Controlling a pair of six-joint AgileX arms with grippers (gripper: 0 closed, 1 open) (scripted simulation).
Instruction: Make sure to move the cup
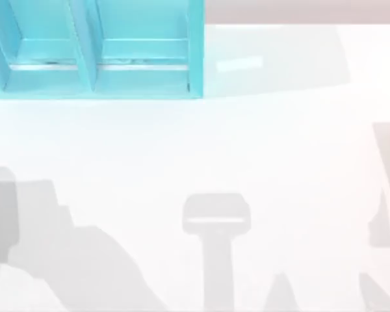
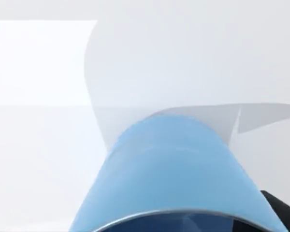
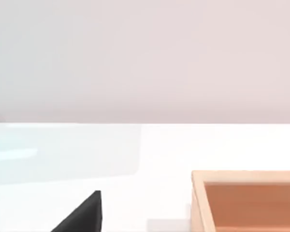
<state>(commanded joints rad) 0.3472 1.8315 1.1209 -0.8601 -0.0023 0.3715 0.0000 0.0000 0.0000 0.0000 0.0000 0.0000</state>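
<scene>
**Cup close under the left wrist, carry seemingly in hand**

White tabletop (image 1: 247,149) runs across the top view, with grey arm shadows over its near half. One light-blue shelf unit (image 1: 94,49) stands at the far left, two of its compartments showing. At the table's right edge sits one tan wooden box (image 3: 246,203), its open inside seen in the right wrist view.

One cup (image 2: 176,179) is in play. In the left wrist view it sits right up against the camera, its blue tapered wall rising from a rim at the frame's foot, a dark bit of the left gripper (image 2: 280,208) beside it. Whether that gripper is clamped on the cup or merely close to it cannot be told; the fingers are not seen well enough.

By the cup's closeness, the step is likely the carry or the final approach. The next move calls for a firm hold, then a level transfer.

The right gripper (image 3: 82,215) shows as one dark wedge near the box, apparently idle; its spread cannot be told.
</scene>
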